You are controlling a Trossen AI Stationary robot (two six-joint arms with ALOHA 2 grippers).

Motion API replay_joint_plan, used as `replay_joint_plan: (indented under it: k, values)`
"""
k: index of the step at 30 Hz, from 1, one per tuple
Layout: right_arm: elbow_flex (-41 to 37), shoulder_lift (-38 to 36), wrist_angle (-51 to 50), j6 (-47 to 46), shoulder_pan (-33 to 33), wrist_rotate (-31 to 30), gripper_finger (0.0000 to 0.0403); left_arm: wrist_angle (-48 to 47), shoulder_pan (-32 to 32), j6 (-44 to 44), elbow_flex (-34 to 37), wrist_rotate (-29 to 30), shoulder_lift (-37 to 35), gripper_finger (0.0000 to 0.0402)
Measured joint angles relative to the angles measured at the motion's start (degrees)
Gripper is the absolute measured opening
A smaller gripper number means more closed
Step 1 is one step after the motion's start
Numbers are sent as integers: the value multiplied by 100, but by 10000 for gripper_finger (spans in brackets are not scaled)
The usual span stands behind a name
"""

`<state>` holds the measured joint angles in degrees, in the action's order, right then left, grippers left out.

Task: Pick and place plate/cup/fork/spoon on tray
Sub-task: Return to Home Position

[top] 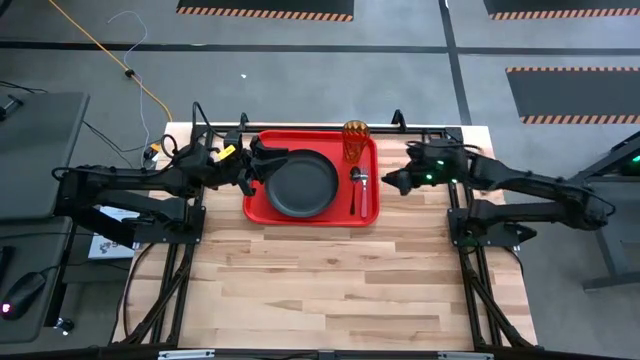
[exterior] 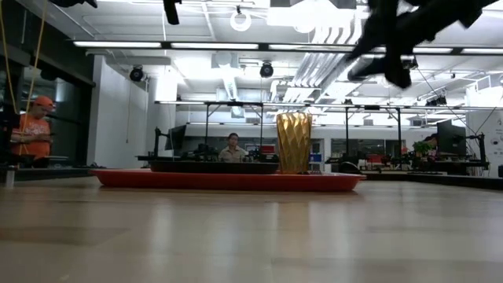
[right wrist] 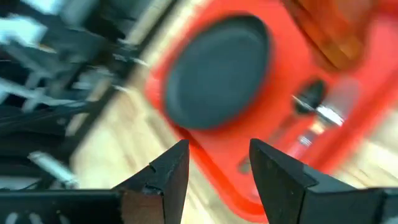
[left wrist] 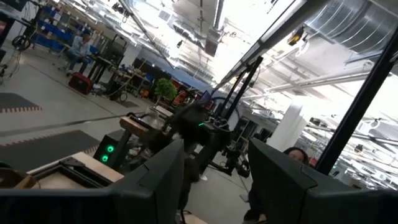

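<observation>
The red tray (top: 262, 205) lies at the table's far middle. On it rest the black-grey plate (top: 300, 187), the amber cup (top: 356, 140) upright at the far right corner, and the dark spoon (top: 353, 192) and the fork (top: 364, 197) side by side right of the plate. My left gripper (top: 262, 160) hovers open and empty over the tray's far left corner. My right gripper (top: 390, 183) hovers open and empty just past the tray's right rim. Its wrist view shows the plate (right wrist: 217, 74), the spoon (right wrist: 309, 96), the fork (right wrist: 328, 116) and the cup (right wrist: 336, 28).
Bare wooden tabletop (top: 330, 290) stretches from the tray to the near edge. The arms' black frames stand along the table's left (top: 180, 215) and right (top: 470, 225) sides. People show in the room beyond the table (exterior: 232, 147).
</observation>
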<state>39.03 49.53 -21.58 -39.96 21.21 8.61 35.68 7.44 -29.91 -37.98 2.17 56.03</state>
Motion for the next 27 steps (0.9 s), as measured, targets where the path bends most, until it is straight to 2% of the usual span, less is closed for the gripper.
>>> replay_joint_plan:
  k: [6,9,13,27]
  values:
    - [0,-760,1117,236,-634,-412,161,-9,-2,-8,0,-137,0,168]
    - [0,-841,1951,335,-853,-423,161,-18,-2,-2,0,-445,0,168]
    - [0,-813,2758,647,-1048,-417,161,-177,0,337,0,-527,0,168]
    - [0,-744,2953,1142,-1162,-416,161,-783,2,1195,0,-323,-157,168]
